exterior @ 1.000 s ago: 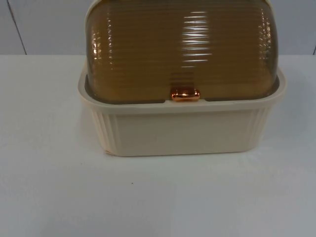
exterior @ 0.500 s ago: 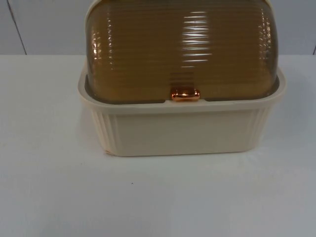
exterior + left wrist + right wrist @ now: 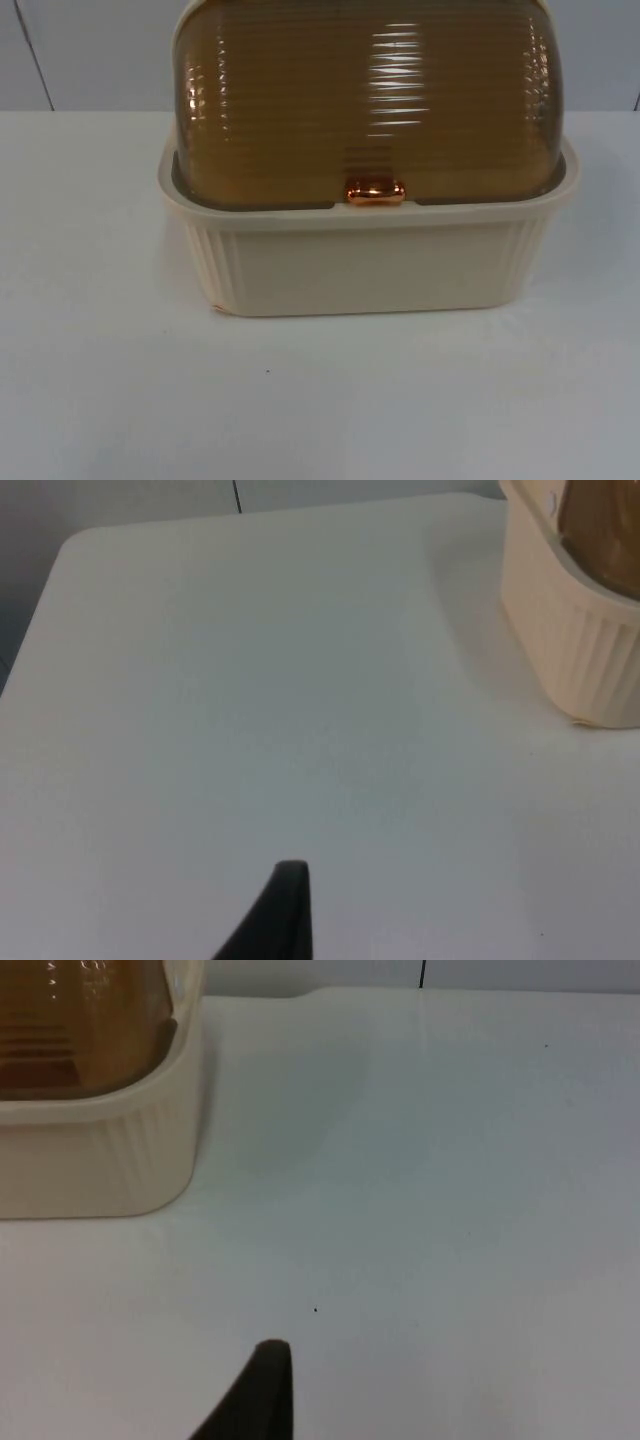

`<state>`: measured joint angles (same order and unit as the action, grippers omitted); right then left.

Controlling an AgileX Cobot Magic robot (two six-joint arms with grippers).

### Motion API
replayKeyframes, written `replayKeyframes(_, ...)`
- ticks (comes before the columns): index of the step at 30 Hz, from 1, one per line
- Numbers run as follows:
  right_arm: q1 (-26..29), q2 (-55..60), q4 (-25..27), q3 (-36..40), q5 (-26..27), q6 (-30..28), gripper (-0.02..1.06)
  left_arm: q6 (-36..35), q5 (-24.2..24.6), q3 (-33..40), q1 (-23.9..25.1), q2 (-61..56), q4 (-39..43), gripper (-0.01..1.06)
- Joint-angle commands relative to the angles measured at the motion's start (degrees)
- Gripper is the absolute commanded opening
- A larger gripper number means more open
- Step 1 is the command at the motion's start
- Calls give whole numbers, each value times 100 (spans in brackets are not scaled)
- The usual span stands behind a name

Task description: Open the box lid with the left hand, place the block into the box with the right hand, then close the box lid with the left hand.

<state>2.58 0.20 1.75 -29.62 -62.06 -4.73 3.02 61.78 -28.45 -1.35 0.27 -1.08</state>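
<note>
Box (image 3: 365, 260): cream ribbed tub standing square on the white desk (image 3: 320, 400), its front face turned toward the near edge, probably so the lid can swing up and back.
Lid (image 3: 365, 100): amber, ribbed, translucent dome, seated down inside the tub's rim; judged fully closed, so the opening step is not yet done.
Handle (image 3: 376, 192): small copper tab at the middle of the lid's front edge, just above the rim; the likely place to take hold for lifting.
Contents: nothing can be made out through the tinted lid; what lies inside cannot be told.
Block: no block can be found on the bare desk around the box, so its place cannot be given.
Left pincer (image 3: 285, 910): one black fingertip above bare desk, well apart from the box's left corner (image 3: 575, 640); holds nothing seen, and how far open it stands cannot be told. This arm waits.
Right pincer (image 3: 260, 1390): one black fingertip over bare desk, apart from the box's right corner (image 3: 110, 1150); opening likewise cannot be told, nothing seen in it.
</note>
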Motion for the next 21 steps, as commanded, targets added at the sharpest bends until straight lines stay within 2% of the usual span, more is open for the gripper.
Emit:
replayKeyframes(1,-1,-20,-13,5,22,0,105,-47,-17,17,-38,-27,27,104)
replayKeyframes(14,-1,-20,-13,5,22,0,105,-47,-17,17,-27,-27,25,104)
replayKeyframes(17,-1,-20,-13,5,22,0,105,-47,-17,17,207,-27,25,104)
replayKeyframes(21,-1,-20,-13,5,22,0,105,-47,-17,17,281,-27,25,104)
